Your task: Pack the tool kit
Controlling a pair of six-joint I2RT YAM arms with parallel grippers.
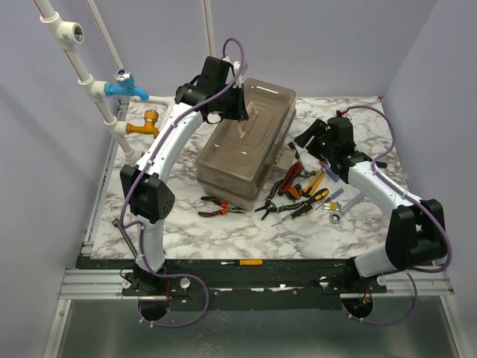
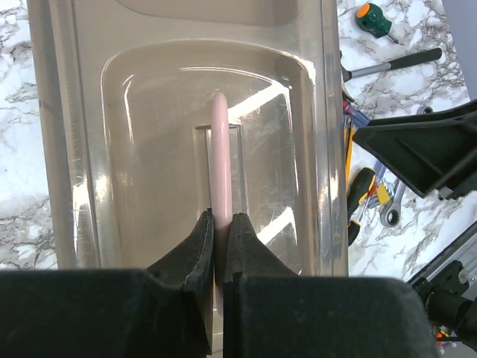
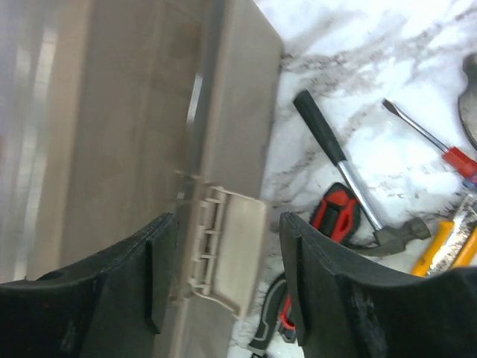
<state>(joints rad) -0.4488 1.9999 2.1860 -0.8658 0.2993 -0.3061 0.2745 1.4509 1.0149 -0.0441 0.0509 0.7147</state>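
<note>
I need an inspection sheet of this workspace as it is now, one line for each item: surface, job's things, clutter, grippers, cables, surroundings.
Surface: marble-pattern table top; no spill seen.
Job's things: toolbox with lid down and pink handle upright; pliers, hammer and other tools lie loose in front and to its right; yellow-handled screwdriver at the near edge.
Clutter: white pipes with blue tap and orange tap, far left.
Grippers: left gripper shut on the pink handle; right gripper open, latch beyond its fingertips.
Cables: purple cables loop along both arms.
Surroundings: lilac walls; metal frame rails and dark floor at the near side.
</note>
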